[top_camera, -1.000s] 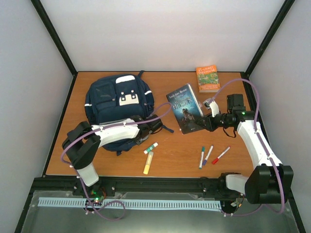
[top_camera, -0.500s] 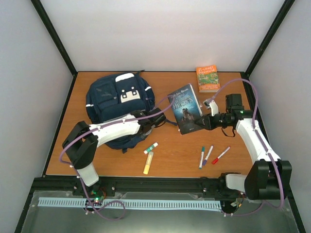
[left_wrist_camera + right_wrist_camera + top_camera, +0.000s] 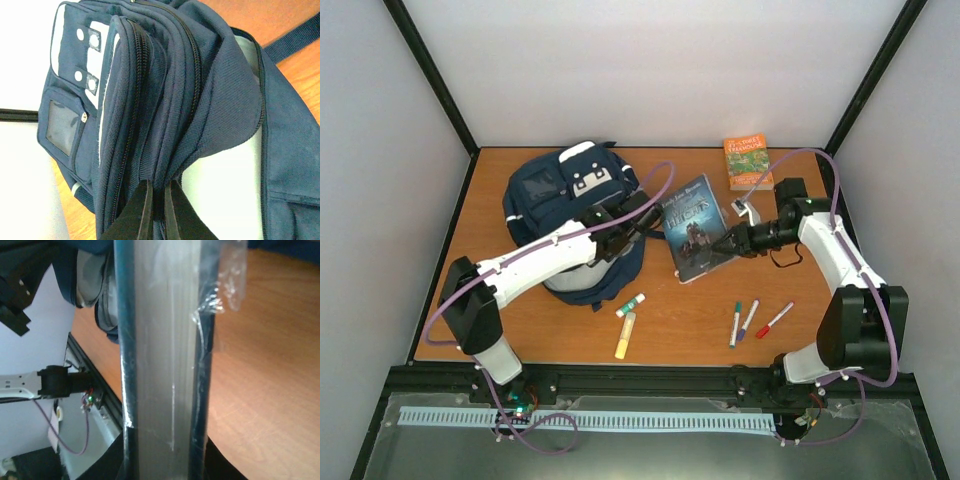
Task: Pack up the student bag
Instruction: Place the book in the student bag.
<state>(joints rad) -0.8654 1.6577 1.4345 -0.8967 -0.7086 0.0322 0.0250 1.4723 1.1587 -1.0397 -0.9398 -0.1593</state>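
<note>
Shifted leftward toward student bag (image 3: 560,195), dark book (image 3: 692,222) rides pinched in right claw (image 3: 723,244); left claw (image 3: 623,224) pinches bag's opening flap, hoisted higher.

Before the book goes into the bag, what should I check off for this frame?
1. Left gripper clamped on the bag flap: ok.
2. Bag mouth held open, pale lining showing: ok.
3. Right gripper shut on the dark book: ok.
4. Book lined up with the mouth: cannot tell.
5. Pens lie clear of the path between book and bag: ok.
</note>
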